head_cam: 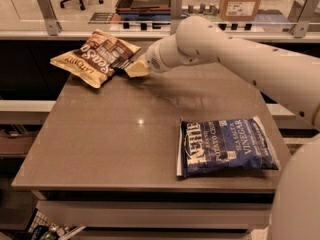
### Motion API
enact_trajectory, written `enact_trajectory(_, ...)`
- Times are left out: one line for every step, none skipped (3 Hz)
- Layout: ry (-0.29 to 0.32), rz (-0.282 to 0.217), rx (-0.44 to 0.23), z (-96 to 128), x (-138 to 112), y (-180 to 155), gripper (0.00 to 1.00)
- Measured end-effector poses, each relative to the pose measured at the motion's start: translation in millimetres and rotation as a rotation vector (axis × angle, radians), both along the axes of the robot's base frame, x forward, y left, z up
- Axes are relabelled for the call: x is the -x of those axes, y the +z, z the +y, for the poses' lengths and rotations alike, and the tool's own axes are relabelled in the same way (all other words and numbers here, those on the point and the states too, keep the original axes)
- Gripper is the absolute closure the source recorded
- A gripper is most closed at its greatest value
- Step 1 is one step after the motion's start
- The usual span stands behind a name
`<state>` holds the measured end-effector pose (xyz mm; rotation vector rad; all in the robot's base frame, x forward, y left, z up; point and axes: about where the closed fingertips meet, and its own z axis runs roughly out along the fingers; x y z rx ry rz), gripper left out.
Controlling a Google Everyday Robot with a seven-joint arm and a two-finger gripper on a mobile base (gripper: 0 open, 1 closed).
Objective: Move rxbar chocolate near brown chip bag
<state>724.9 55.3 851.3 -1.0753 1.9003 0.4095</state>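
The brown chip bag (95, 58) lies flat at the table's far left corner, tan-gold and dark brown with white lettering. My gripper (135, 68) reaches in from the right, low over the table, right beside the bag's right edge. It is shut on the rxbar chocolate (121, 62), a small dark wrapper that sticks out of the gripper to the left and overlaps the bag's right edge. I cannot tell whether the bar rests on the table or hangs just above it.
A blue Kettle salt and vinegar chip bag (226, 146) lies flat at the near right of the brown table (125, 139). My white arm (240, 59) crosses the far right of the table. A counter with posts (176, 6) and boxes runs behind the table.
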Motion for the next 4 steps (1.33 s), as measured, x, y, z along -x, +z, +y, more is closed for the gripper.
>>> enact_trajectory(0.004,0.002,0.000,2.6,0.5,-1.1,0.83)
enact_trajectory(0.007,0.003,0.000,4.8,0.9,-1.8,0.59)
enact_trajectory(0.010,0.004,0.000,6.6,1.4,-2.5,0.36)
enact_trajectory(0.013,0.005,0.000,8.5,1.9,-3.1,0.13)
